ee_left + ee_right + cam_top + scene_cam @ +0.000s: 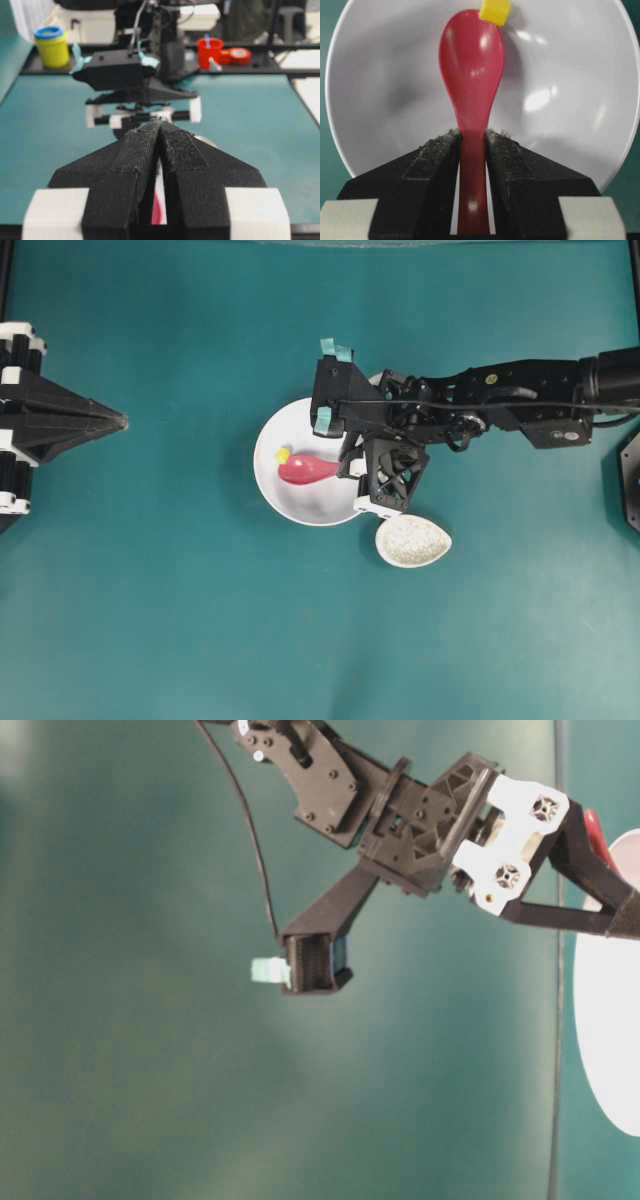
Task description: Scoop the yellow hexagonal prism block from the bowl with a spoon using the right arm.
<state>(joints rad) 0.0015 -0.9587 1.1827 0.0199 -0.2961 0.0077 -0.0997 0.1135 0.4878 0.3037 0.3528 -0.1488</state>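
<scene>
Nearest in the right wrist view: right gripper [472, 145], pads clamped narrow on the handle of the spoon [471, 75], handle running straight back between them

- Spoon scoop lies inside the bowl [580, 60], tip pointing to 12 o'clock
- Yellow hexagonal prism block [495, 10] sits at the scoop's far tip, about 1 o'clock from scoop centre, touching or overlapping the lip. Judged not yet in the scoop's hollow
- Beyond the rim, teal counter [327, 15] shows at the corners

Overhead check: block at 9 to 10 o'clock inside the bowl, at the spoon tip, right arm [520, 390] reaching in from 3 o'clock. Small speckled dish [412, 540] just outside the bowl at 5 o'clock, near the gripper frame. Left gripper [122, 421] far off at 9 o'clock, parked; its own camera shows the pads pressed together, nothing between them

Risks from here:
- Block is tiny and light. A push forward may shove it up the bowl wall or over the rim instead of onto the scoop
- Tip riding too high would bump the block sideways, off to 3 o'clock
- Glossy handle could twist in the pads if the scoop presses hard on the bowl floor
- Pressing near the wall may slide or tip the bowl; the speckled dish is close enough to be knocked
</scene>
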